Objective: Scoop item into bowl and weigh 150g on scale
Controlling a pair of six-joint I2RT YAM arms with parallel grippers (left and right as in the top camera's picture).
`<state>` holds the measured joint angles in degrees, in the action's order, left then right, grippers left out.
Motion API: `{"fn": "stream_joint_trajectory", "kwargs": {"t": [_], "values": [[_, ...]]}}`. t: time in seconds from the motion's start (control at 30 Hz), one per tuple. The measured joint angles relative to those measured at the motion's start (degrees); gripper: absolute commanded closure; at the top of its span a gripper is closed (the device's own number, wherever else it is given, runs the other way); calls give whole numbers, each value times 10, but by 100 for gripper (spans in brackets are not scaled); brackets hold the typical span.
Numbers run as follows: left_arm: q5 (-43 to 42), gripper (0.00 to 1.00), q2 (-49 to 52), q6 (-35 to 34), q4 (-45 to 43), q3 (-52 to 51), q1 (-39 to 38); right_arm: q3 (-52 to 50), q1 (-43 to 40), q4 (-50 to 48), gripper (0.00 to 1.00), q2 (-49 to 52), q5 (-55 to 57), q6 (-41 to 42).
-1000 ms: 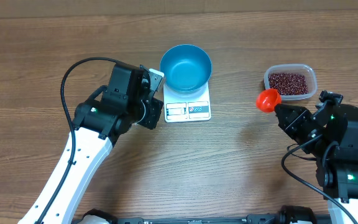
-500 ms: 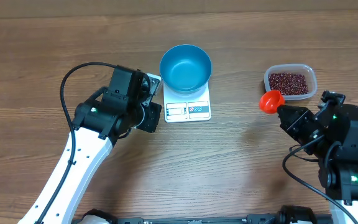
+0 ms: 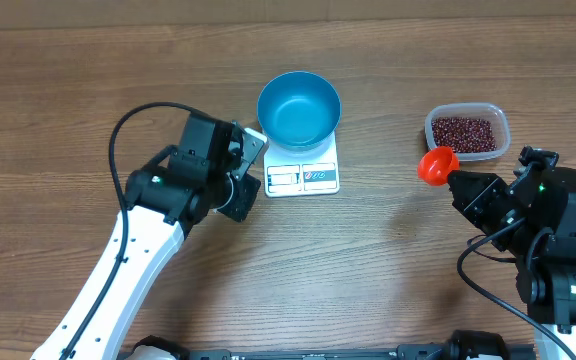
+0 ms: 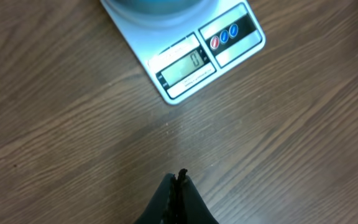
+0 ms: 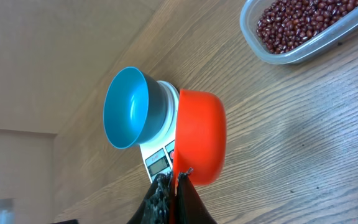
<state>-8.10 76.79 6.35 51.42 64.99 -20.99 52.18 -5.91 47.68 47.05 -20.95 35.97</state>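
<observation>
The blue bowl (image 3: 299, 108) sits on the white scale (image 3: 304, 177) at the middle of the wooden counter (image 3: 368, 270). It covers the far part of the platform and leaves the near strip uncovered, with the display (image 4: 186, 67) and three round buttons (image 4: 224, 37) — one red, two blue. The display shows a single zero. From above, the bowl's inside shows plain blue. The beans (image 3: 463, 132) lie as a loose maroon layer in a clear plastic tub (image 3: 506, 130), well to the right of the scale and near the counter's right side. The left hand (image 4: 179, 177) is clenched, its two dark fingers pressed together with nothing between them. It hangs over bare wood on the left side of the scale, close to it but apart from it; in the left wrist view the scale's display edge lies ahead of the fingertips. The right hand (image 5: 178, 178) is clenched on an orange-red scoop (image 3: 435, 163), pinching it at the end nearest the wrist. The scoop is held above the counter between the tub and the scale — much nearer the tub, just off its near left corner and not over the beans. In the right wrist view the scoop is seen from the side, its rounded cup bulging toward the tub, with the bowl and scale showing beyond it. The scoop carries no beans: its cup shows empty from above.
</observation>
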Motion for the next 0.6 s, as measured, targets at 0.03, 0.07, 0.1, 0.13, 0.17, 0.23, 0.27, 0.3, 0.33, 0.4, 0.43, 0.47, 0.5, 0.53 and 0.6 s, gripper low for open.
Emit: {"fn": "stream_joint_trajectory", "kwargs": {"t": [0.03,0.07,0.1,0.13,0.17,0.23,0.27,0.3,0.33,0.4,0.43,0.47,0.5,0.53,0.6], "values": [[2,96,0,3,-16,-13,0,0,0,0,96,0,0,0],[2,96,0,4,-29,-25,0,0,0,0,96,0,0,0],[3,96,1,9,-48,-38,0,0,0,-1,96,0,0,0],[4,96,1,13,-64,-50,0,0,0,0,96,0,0,0],[4,96,1,17,-79,-60,0,0,0,-1,96,0,0,0],[6,96,1,34,-120,-87,0,0,0,-1,96,0,0,0],[6,96,1,38,-129,-92,0,0,0,-1,96,0,0,0],[6,96,1,46,-143,-102,0,0,0,-1,96,0,0,0],[6,96,1,53,-149,-108,0,0,0,0,96,0,0,0],[5,96,1,66,-155,-116,0,0,0,-1,96,0,0,0],[2,96,1,75,-155,-119,0,0,0,-1,96,0,0,0],[-3,96,1,83,-155,-122,0,0,0,-1,96,0,0,0],[-8,96,1,90,-155,-124,0,0,0,-1,96,0,0,0],[-14,96,1,96,-155,-125,0,0,0,-1,96,0,0,0],[-21,96,1,105,-162,-126,0,0,0,0,96,0,0,0]]}}
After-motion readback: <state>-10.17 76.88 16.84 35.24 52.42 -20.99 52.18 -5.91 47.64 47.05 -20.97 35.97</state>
